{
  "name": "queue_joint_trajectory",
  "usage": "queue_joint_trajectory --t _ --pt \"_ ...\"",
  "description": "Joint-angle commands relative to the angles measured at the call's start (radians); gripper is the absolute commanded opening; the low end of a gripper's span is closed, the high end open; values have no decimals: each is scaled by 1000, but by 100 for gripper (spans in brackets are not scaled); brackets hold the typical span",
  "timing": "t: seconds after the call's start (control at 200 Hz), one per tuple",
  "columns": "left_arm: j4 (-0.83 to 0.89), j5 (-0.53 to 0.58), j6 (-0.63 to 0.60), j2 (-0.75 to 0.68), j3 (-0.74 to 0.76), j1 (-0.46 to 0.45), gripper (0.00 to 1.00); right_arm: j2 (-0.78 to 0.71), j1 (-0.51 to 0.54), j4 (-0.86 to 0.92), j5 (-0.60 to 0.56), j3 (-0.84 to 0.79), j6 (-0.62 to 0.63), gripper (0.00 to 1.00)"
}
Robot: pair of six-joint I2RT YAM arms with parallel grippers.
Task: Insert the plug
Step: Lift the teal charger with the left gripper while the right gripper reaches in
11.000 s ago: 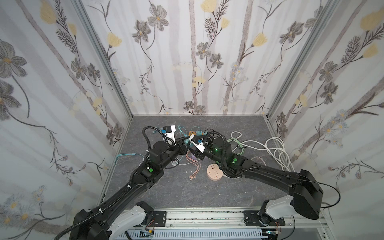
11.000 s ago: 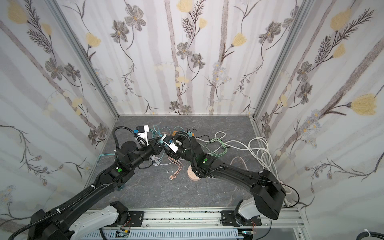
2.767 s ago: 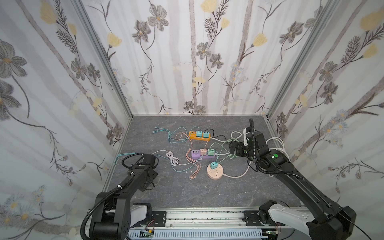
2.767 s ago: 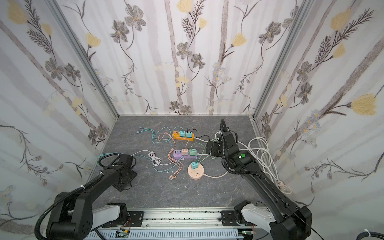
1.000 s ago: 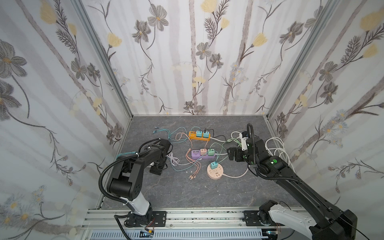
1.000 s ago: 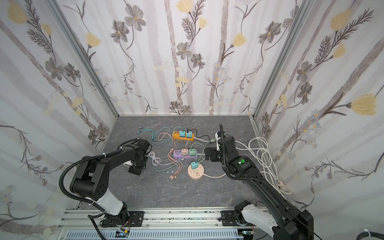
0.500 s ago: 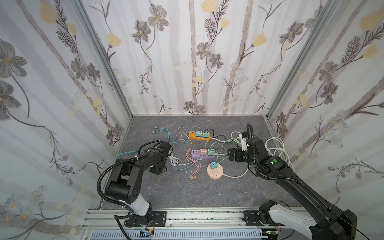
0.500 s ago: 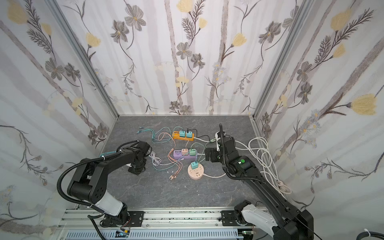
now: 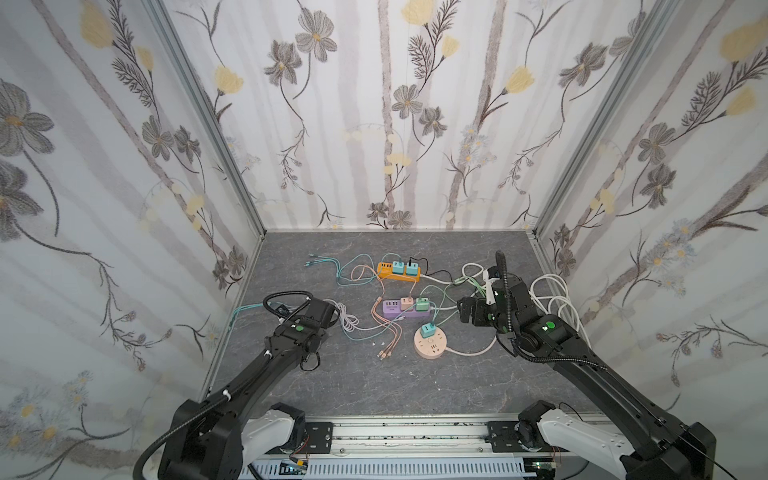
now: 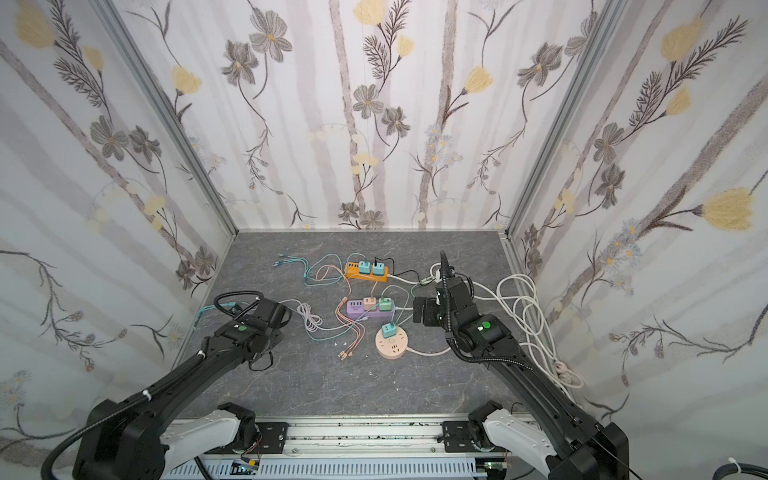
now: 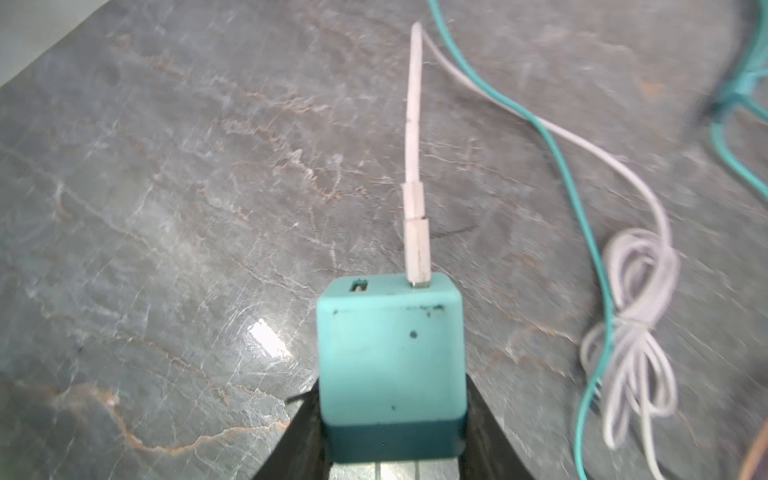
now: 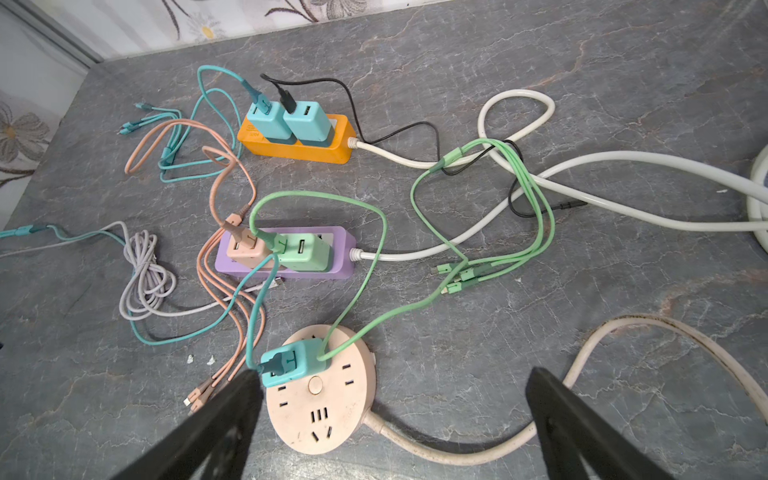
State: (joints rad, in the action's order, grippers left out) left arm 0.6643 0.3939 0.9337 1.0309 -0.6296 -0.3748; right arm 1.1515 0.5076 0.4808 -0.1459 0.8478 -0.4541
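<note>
In the left wrist view a teal cube plug sits between the two dark fingers of my left gripper, which is shut on it. A white cable connector is stuck into the plug's far face. In both top views the left gripper is low over the floor at the left, and the plug is hidden under it. My right gripper stands open to the right of the round pink power strip, holding nothing. It hangs right of the strips in both top views.
An orange strip carries two teal plugs and a purple strip carries a pink and a green one. The round strip has one teal plug. A coiled grey cable, loose coloured cables and thick white cords lie around.
My left gripper's jaws have closed on the teal plug, and the left arm has drawn back to the left and lower. The right arm has moved to the right and a little lower.
</note>
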Motion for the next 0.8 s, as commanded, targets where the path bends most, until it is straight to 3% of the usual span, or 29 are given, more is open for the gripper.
queue_joint_trajectory --t 0.0,0.115,0.21,0.39,0.615,0.794 --pt "-47 -2 -181 -102 -11 -17 0 -36 -14 -65 -59 -15 -70 99" --pt "14 -29 -279 -86 -161 -63 0 -87 -31 -74 -15 -20 -45 99" --pt "-6 -43 -440 -46 -317 -174 0 -137 -33 -125 97 -45 4 99" --pt "-101 -266 -821 61 -514 -338 0 -192 -33 -196 228 -68 -47 99" --pt "-195 -429 -1215 133 -520 -428 0 -150 -28 -220 554 2 -60 92" --pt "-278 -602 -1433 116 -475 -432 0 -59 12 -162 703 80 -70 82"
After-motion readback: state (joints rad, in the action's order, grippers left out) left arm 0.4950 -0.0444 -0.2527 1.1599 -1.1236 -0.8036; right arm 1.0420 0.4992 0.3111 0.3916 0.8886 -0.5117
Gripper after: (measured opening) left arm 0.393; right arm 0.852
